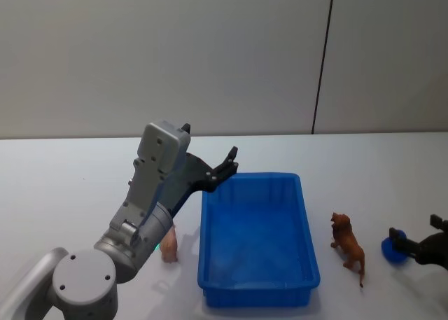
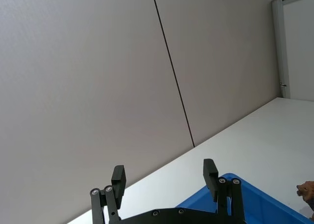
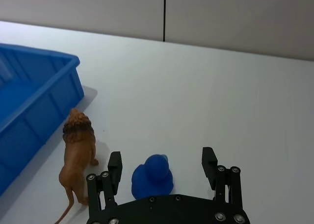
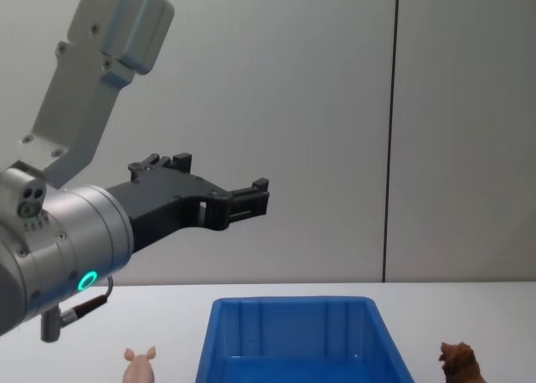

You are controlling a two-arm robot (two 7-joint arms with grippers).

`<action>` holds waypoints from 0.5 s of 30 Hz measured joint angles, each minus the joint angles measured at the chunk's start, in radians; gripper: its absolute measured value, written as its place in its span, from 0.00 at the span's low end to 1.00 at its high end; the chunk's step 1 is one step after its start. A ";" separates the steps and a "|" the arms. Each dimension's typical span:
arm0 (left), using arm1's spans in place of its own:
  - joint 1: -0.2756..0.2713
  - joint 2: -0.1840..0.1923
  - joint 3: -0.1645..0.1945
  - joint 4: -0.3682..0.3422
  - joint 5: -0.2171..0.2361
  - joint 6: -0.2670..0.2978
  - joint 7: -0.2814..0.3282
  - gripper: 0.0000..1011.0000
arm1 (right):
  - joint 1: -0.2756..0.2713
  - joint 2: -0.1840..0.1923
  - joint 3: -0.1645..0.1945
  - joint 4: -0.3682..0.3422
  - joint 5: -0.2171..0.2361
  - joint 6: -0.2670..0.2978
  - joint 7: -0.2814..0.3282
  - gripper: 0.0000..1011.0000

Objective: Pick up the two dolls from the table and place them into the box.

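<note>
The pink pig doll (image 1: 169, 245) stands on the white table (image 1: 70, 187) just left of the blue box (image 1: 306, 250), partly behind my left arm. The brown shaggy doll (image 1: 348, 246) stands right of the box, also seen in the right wrist view (image 3: 77, 158). My left gripper (image 1: 227, 164) is raised above the box's far left corner, open and empty (image 2: 164, 177). Low on the table at the right, my right gripper (image 3: 162, 164) is open. It straddles a small blue toy (image 3: 153, 176) without touching it, with the brown doll just beside it.
The chest view shows the pig (image 4: 141, 364), the box (image 4: 293, 341) and the brown doll (image 4: 461, 364) in a row, with the left gripper (image 4: 255, 194) high above them. A grey wall stands behind the table. The box's inside is bare.
</note>
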 joint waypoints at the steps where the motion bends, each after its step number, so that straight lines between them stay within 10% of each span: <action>1: 0.000 0.000 0.000 0.000 0.000 0.000 0.000 0.99 | 0.003 -0.001 -0.001 0.005 -0.002 0.003 0.004 0.99; 15: 0.000 0.000 0.000 0.000 0.000 0.000 0.000 0.99 | 0.043 -0.027 -0.029 0.092 -0.035 0.034 0.043 0.99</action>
